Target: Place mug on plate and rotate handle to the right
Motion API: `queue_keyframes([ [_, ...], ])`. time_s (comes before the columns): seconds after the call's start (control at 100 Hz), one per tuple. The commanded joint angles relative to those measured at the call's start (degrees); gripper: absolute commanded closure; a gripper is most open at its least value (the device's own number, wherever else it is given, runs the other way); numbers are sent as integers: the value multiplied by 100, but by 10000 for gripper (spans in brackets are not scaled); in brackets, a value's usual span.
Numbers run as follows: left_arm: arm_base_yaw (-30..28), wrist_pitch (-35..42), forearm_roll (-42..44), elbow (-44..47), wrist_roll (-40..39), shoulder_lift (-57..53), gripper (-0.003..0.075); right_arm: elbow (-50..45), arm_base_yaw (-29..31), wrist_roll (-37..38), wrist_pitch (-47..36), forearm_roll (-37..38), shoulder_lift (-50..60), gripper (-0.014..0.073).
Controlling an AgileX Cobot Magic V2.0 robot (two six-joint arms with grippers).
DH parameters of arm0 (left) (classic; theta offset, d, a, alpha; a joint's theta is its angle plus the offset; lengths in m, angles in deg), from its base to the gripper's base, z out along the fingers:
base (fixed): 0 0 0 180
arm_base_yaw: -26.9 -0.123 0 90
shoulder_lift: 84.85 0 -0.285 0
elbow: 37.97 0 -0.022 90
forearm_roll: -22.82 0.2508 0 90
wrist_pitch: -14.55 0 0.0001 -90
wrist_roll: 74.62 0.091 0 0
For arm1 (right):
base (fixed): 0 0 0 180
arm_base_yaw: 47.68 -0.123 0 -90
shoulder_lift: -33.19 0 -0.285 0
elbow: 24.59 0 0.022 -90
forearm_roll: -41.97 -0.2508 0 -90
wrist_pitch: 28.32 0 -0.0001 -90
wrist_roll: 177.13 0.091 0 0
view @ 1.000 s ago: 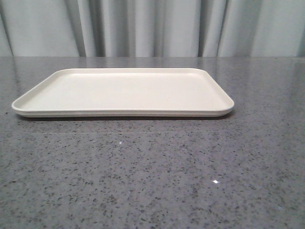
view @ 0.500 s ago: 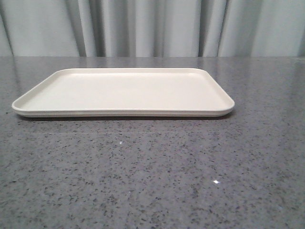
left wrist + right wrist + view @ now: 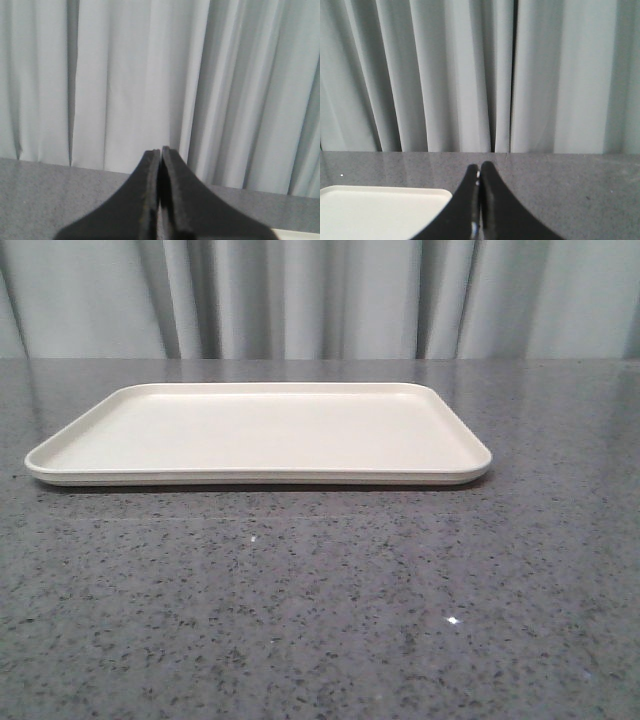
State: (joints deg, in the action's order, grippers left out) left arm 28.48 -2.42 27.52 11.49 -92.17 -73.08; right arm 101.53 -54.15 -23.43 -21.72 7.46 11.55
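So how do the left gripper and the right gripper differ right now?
The left gripper has only a sliver of the plate at the corner of its view; the right gripper has a whole rounded corner of the plate beside its fingers. The left gripper's tips sit against the curtain; the right gripper's tips sit against the table. Both are black, shut and empty, and neither shows in the front view.

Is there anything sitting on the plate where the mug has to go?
No. The plate holds nothing, so nothing visible blocks that spot. But no view shows the mug. The left hand and right hand are both shut, holding nothing.
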Motion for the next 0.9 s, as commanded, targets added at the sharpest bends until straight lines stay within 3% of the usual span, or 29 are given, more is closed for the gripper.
queue_keyframes([
  [0.0, 2, -8, 220, -834, -46, 400, 740, 733, 2, -285, -190, -5, -469, 705],
  [0.3, 2, -2128, 1336, -3173, -9, 1705, 740, 2949, 2, -1074, 957, 30, -1790, 657],
  [0.47, 2, -3127, 1465, -4185, 589, 2439, 740, 3900, 2, -1090, 1497, 82, -2278, 459],
  [0.68, 2, -3744, 1442, -4891, 759, 2990, 734, 4138, 2, -1090, 1503, 82, -2401, 250],
  [0.76, 2, -3975, 1281, -5045, 895, 3131, 695, 4138, 2, -1090, 1511, 82, -2401, 226],
  [0.89, 2, -4156, 1099, -5127, 984, 3291, 553, 4138, 2, -1090, 1500, 97, -2401, 225],
])
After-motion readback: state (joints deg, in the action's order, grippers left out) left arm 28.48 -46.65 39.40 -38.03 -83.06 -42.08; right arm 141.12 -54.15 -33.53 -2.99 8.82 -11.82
